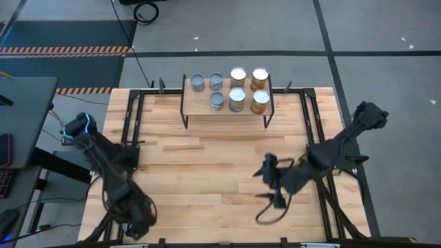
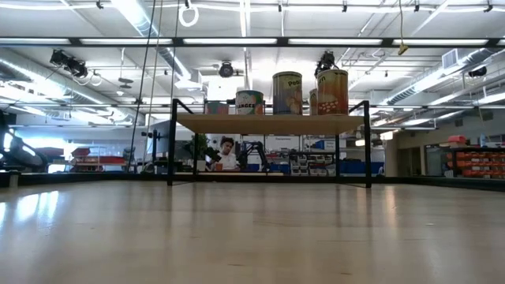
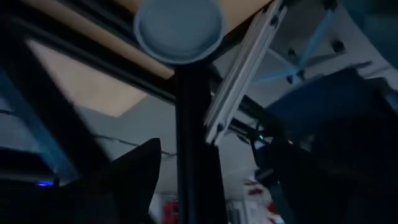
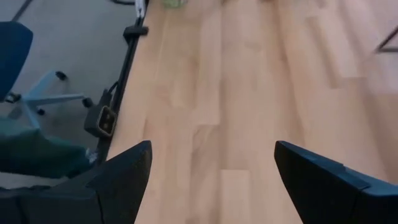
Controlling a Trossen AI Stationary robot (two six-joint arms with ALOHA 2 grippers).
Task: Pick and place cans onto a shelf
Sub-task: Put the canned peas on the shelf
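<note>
The shelf (image 1: 200, 105), a light-wood board on thin black legs, stands at the table's far middle; it also shows in the low view (image 2: 268, 124). Several cans stand upright on it: bluish-grey ones (image 1: 198, 83) to the left, orange-tan ones (image 1: 260, 101) to the right, tall ones in the low view (image 2: 332, 91). My right gripper (image 1: 266, 184) hangs over the bare table at the near right, well short of the shelf, open and empty; its wrist view (image 4: 212, 149) shows only wood between the fingers. My left gripper (image 1: 138, 217) is folded down at the table's near left corner.
Black frame rails (image 1: 311, 124) run along the table's left and right sides. A cable loop (image 1: 267, 215) hangs from the right arm. A person (image 2: 227, 154) sits in the room beyond the table. Bare wood (image 1: 207, 172) lies between the shelf and the near edge.
</note>
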